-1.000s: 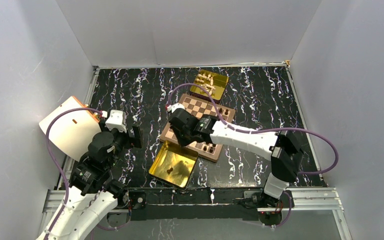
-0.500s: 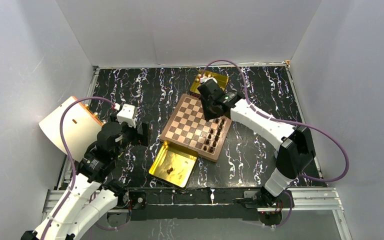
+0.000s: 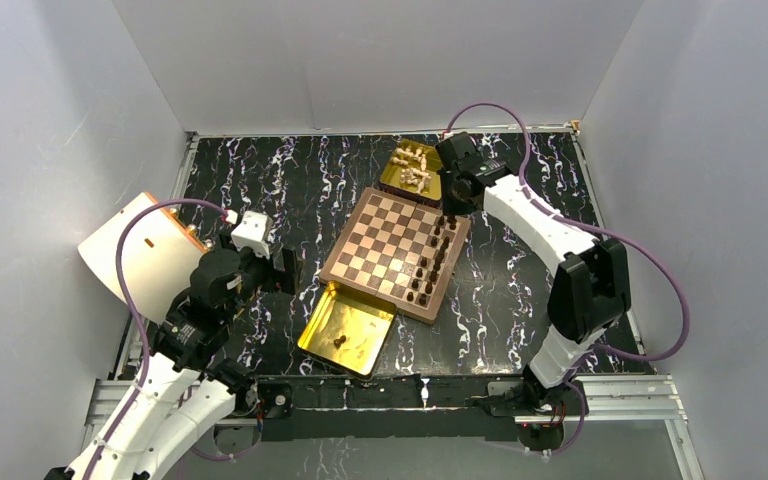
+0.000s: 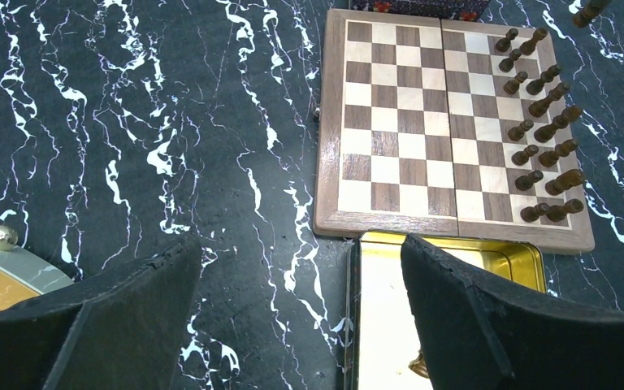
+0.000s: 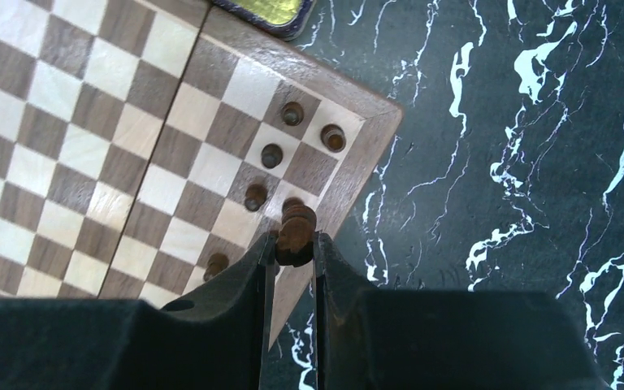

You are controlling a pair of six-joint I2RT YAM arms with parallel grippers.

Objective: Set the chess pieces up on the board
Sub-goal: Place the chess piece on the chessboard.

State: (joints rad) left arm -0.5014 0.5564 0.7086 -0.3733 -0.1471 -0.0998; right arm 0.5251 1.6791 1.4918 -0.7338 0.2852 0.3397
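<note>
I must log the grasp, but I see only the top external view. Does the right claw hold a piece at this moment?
Observer: Yes. The right wrist view shows the right claw shut on a dark piece.
Operator: Where is it relative to the board?
Observer: In that view it appears at the rim of the board, near the corner where other dark pieces stand.
Operator: Is the left claw also busy?
Observer: No. The left wrist view shows the left claw open and holding nothing, with the gold tray visible beyond it.
</note>
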